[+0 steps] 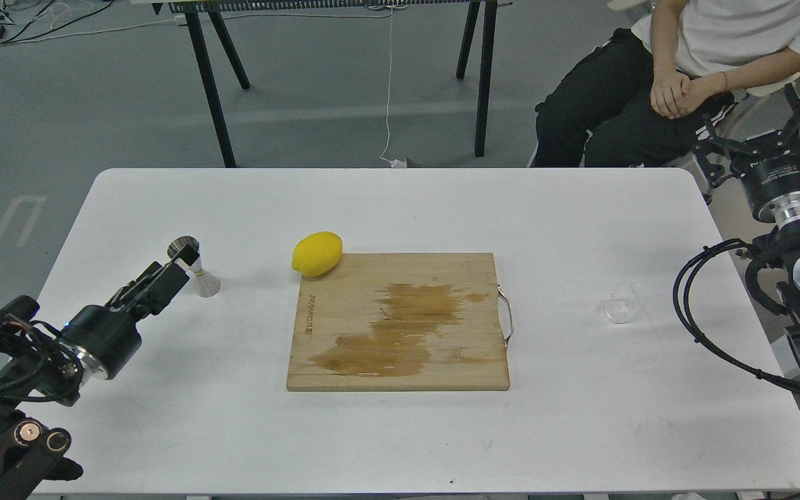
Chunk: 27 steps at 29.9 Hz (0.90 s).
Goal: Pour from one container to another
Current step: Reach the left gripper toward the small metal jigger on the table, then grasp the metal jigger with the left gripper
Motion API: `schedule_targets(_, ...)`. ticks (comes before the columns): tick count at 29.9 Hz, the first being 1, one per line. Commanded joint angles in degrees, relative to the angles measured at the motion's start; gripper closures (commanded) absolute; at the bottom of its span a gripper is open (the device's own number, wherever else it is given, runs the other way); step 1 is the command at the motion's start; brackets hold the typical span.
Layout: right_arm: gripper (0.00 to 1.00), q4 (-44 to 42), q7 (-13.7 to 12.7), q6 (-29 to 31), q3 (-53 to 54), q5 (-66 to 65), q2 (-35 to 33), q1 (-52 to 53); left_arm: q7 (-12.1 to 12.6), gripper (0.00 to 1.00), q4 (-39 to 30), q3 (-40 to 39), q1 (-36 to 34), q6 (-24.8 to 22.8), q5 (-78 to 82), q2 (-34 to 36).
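Observation:
A small steel jigger (200,276) stands upright on the white table (400,208) at the left. My left gripper (176,267) is well above the table, pointing up-right, with its tip seen right beside the jigger's left side. It is seen side-on and dark, so its two fingers merge into one shape. A small clear glass (619,307) stands on the right of the table. My right gripper (764,135) hangs beyond the table's far right corner, fingers spread wide and empty, well away from the glass.
A wooden cutting board (398,321) with a wet stain lies in the middle, a metal handle on its right side. A yellow lemon (317,253) rests at its far left corner. A seated person (685,76) is behind the table's right end.

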Motion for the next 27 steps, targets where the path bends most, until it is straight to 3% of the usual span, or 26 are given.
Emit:
schedule_targets(1, 0.01, 0.07, 0.04, 0.0, 0.0, 0.0, 0.08, -0.33, 0.06, 0.09, 7.96, 4.76, -2.67, 6.1, 9.29, -2.16)
schedule_targets(4, 0.01, 0.07, 0.13, 0.0, 0.0, -0.09, 0.08, -0.34, 0.06, 0.11, 17.97, 7.58, -7.41, 11.72, 13.43, -5.41)
schedule_targets(7, 0.01, 0.07, 0.13, 0.0, 0.0, -0.09, 0.17, -0.34, -0.03, 0.12, 26.42, 11.7, -11.46, 14.46, 13.97, -8.4)
schedule_targets(11, 0.01, 0.07, 0.13, 0.0, 0.0, -0.09, 0.08, -0.34, 0.06, 0.14, 35.3, 15.58, -16.12, 16.13, 13.88, -12.53)
schedule_targets(18, 0.01, 0.07, 0.13, 0.0, 0.0, -0.09, -0.01, -0.34, 0.15, 0.2, 47.0, 15.58, -23.07, 16.48, 13.36, -19.22)
schedule_targets(22, 0.01, 0.07, 0.04, 0.0, 0.0, -0.18, -0.01, -0.25, 0.15, 0.31, 49.64, 15.5, -24.66, 16.49, 13.09, -20.45)
schedule_targets(27, 0.01, 0.07, 0.04, 0.0, 0.0, -0.18, -0.01, -0.25, 0.06, 0.57, 49.91, 15.67, -24.92, 16.31, 10.9, -20.45)
